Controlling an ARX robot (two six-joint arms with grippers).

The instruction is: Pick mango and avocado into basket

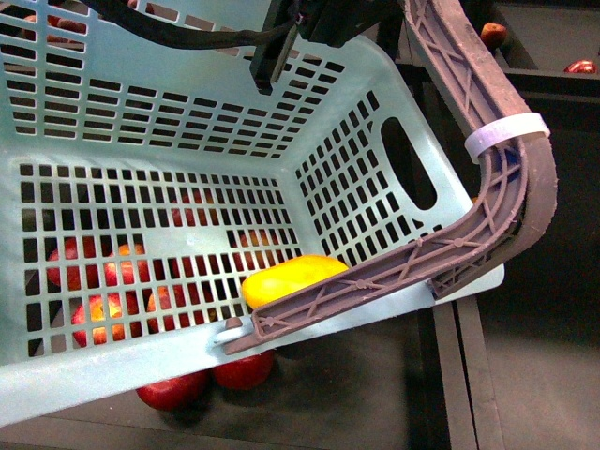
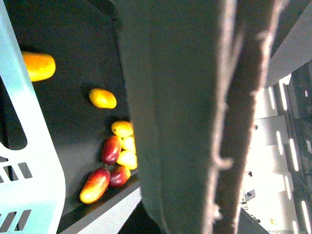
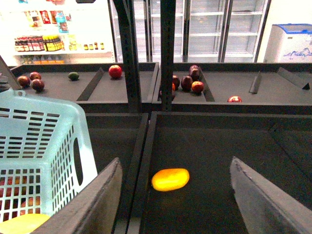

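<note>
1. In your front view the light is even and the basket (image 1: pixel 112 187) is sharp; the grey shelf in the lower right corner is plainly visible.
2. Your left wrist view is dim, with a large blurred surface (image 2: pixel 185 122) close to the lens and blown-out white glare at one side.
3. Your right wrist view is crisp far off and bright at the lit shelves (image 3: pixel 48 41); the right gripper (image 3: pixel 178 209) is soft-edged.

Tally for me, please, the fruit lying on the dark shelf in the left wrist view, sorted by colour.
Yellow or orange fruit: 5
Red or red-blushed fruit: 3
Total: 8
</note>
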